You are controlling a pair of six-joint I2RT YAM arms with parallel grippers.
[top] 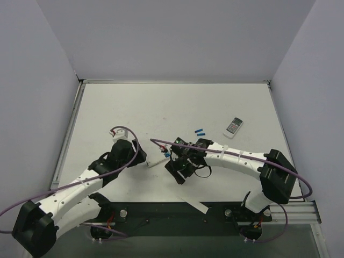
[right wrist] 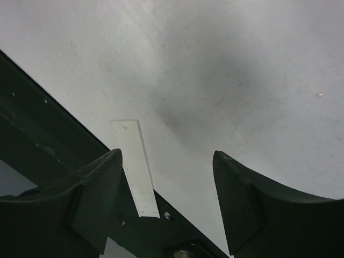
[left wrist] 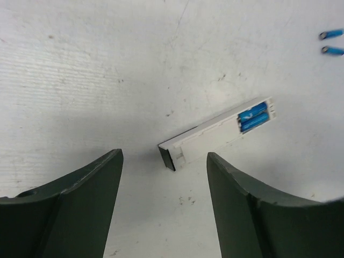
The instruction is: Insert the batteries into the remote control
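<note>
**Top view.** Remote control (top: 154, 162): a slim white bar lying flat on the table (top: 161, 102) in the gap between the left jaws and the right jaws. Both pairs are spread and hold nothing. Loose batteries (top: 200, 131): two small blue cylinders beyond the right jaws, well apart from them. A wider remote (top: 234, 126) lies farther out on that side. A white strip (top: 193, 205), probably the battery cover, lies behind the right jaws at the near table edge.

**Left wrist view.** The left jaws stand wide and empty. The remote control (left wrist: 215, 134) lies just ahead of the fingertips, angled across the gap, back upward. Its compartment at the far end is open, with two seated batteries (left wrist: 252, 117) side by side in it. The loose batteries (left wrist: 330, 35) lie ahead and to the right, well clear.

**Right wrist view.** The right jaws are spread over bare table. The white strip (right wrist: 135, 166) lies close by one finger, its near end reaching over a dark rail (right wrist: 32, 118).

**Handling, as judged.** The remote is likely light, rigid and smooth, and apt to slide. It is best pinched across its narrow sides at mid-body, clear of the open compartment. The batteries are hard and apt to roll, so they are best taken across the barrel. The strip is thin and flat and best lifted by its overhanging end.
</note>
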